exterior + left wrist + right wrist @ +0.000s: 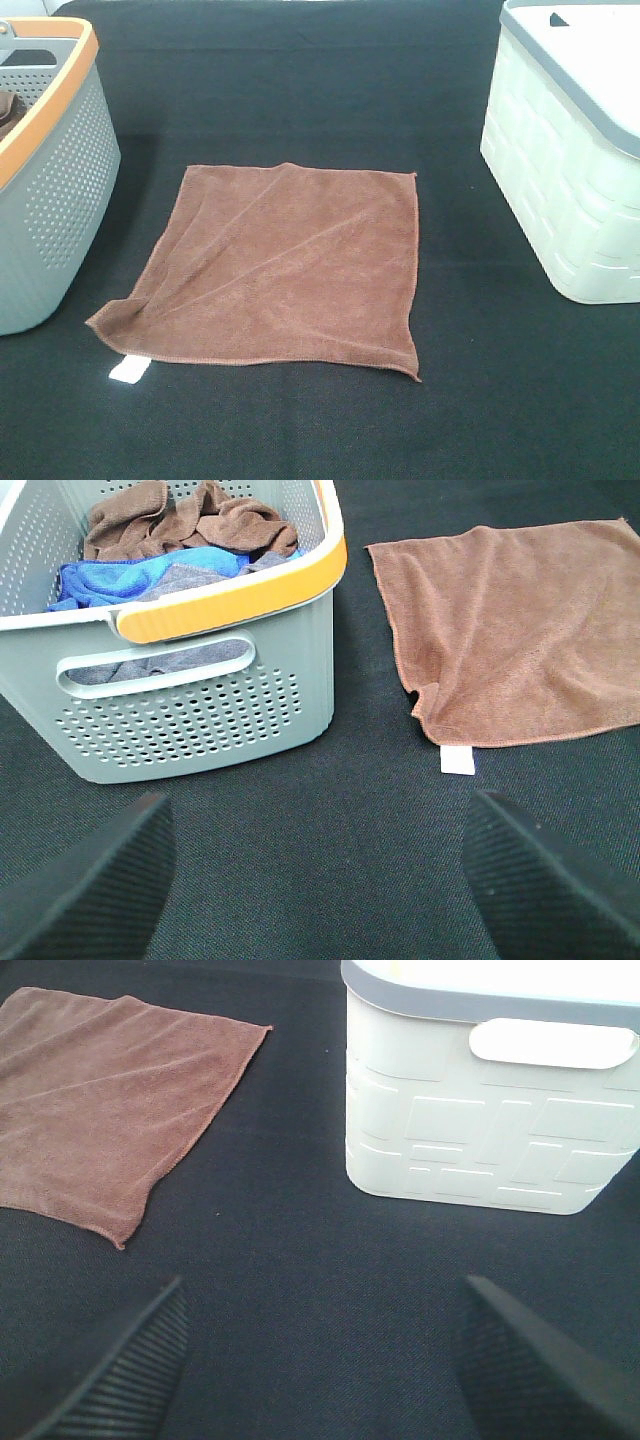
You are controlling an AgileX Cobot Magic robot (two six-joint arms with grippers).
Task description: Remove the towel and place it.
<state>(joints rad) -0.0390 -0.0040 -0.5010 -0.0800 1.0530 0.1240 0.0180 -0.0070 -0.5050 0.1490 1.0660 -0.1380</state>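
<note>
The reddish-brown towel (285,265) lies spread nearly flat on the black table, between the two baskets, with its small white tag (130,369) at the near left corner. It also shows in the left wrist view (510,640) and the right wrist view (100,1110). Neither gripper appears in the high view. My left gripper (320,880) is open and empty, high over the black cloth in front of the grey basket (190,710). My right gripper (320,1360) is open and empty, over the black cloth near the white basket (480,1130).
The grey perforated basket with an orange rim (50,190) stands at the left and holds brown, blue and grey cloths (180,540). The white basket with a grey rim (570,170) stands at the right. The black cloth (300,90) covers the table.
</note>
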